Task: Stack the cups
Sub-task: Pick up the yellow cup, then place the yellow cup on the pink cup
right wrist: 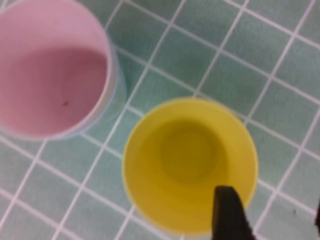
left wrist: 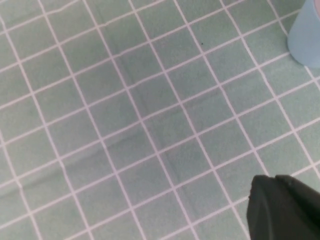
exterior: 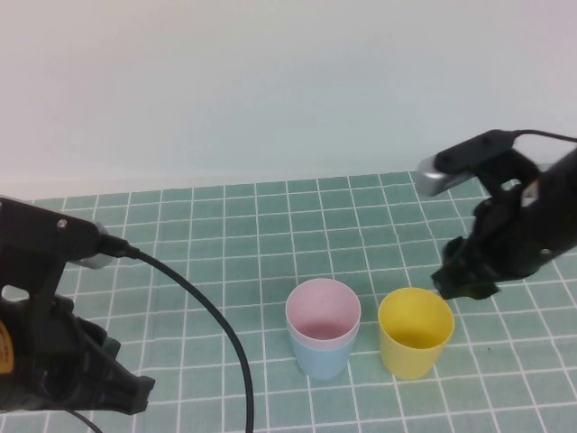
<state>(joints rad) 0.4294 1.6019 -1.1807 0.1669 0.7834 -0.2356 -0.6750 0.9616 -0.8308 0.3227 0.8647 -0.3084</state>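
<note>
- Nearest us, at the table's front left in the high view, we see the left gripper (exterior: 135, 390) held high over the tiled mat (exterior: 234, 225), well apart from the cups; its fingers are shut and hold nothing.
- In the left wrist view we find only mat tiles, a dark part of that gripper at one corner, and a sliver of the blue cup (left wrist: 307, 35) at the opposite edge.
- Near the middle of the mat the blue cup (exterior: 323, 357) stands upright, and the pink cup (exterior: 323, 311) sits nested inside it, its rim showing just above the blue one's.
- We see nothing inside the pink cup (right wrist: 47, 75) but a tiny dark speck on its inner wall.
- Just to the right of that pair, close but not touching, the yellow cup (exterior: 416, 332) stands upright on the mat by itself; looking down into it in the right wrist view, the yellow cup (right wrist: 190, 162) is empty.
- Behind and to the right of the yellow cup we see the right gripper (exterior: 464, 287), just beside the cup's far rim.
- In the right wrist view one dark finger (right wrist: 229, 212) shows over the yellow rim; the fingers stand partly open, but we cannot tell whether they touch the cup.
- Farthest away, a plain pale wall (exterior: 270, 81) rises beyond the mat.
</note>
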